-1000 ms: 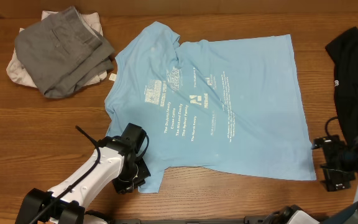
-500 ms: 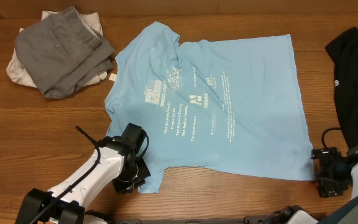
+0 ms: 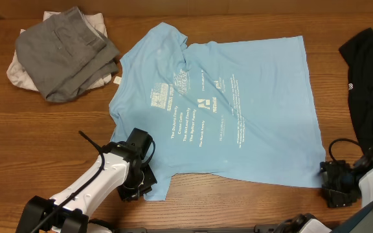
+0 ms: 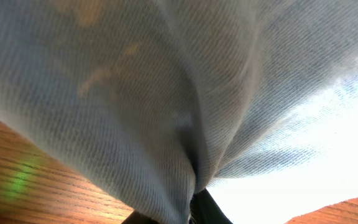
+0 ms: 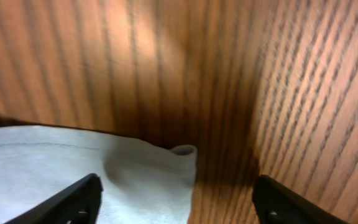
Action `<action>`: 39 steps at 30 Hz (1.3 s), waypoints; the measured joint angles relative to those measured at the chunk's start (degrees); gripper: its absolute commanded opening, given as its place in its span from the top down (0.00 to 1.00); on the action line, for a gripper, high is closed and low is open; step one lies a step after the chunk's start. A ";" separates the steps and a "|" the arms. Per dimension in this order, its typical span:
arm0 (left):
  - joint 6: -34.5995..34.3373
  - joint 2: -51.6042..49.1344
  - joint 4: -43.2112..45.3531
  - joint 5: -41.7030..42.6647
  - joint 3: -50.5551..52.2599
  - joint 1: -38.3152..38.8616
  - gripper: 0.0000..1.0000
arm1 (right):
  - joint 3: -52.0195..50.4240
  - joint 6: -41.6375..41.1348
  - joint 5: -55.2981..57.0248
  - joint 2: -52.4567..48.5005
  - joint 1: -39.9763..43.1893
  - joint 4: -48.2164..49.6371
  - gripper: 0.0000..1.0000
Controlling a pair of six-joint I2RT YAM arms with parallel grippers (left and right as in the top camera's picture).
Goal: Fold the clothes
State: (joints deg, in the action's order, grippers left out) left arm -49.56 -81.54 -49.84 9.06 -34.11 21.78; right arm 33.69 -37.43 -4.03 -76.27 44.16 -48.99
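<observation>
Right wrist: right gripper (image 5: 178, 183) jaws apart, T-shirt (image 5: 73, 162) corner between them; left gripper (image 4: 197, 208) clamped on T-shirt fabric.

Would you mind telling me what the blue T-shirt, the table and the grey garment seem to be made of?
T-shirt: soft matte knit, probably cotton jersey; the left wrist view shows fine knit ribs and folds.
Table: wood or wood-look laminate, slight sheen; grain lines run across it.
Grey garment: heavier matte cloth, perhaps woven; stitched seams and stiff folds, weave too small to tell.
</observation>
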 measured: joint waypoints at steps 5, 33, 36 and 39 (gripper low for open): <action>0.00 0.00 0.00 0.00 0.00 0.00 0.86 | -0.35 -0.98 0.02 -0.24 0.00 -0.04 0.26; 0.42 -0.13 -5.44 -1.49 -1.90 0.00 0.95 | -1.22 -4.35 0.87 -0.24 0.02 0.22 0.96; 0.55 -0.13 -8.90 -2.93 -4.22 0.00 0.96 | -0.39 -4.35 0.85 -0.24 0.00 -2.69 0.96; 0.63 -0.11 -11.78 -3.93 -6.38 0.00 0.96 | 2.19 -4.33 0.87 -0.24 0.00 -5.86 0.96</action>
State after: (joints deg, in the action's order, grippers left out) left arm -48.93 -81.65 -61.63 5.13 -40.49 21.78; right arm 35.88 -41.76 -3.16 -76.51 44.16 -54.85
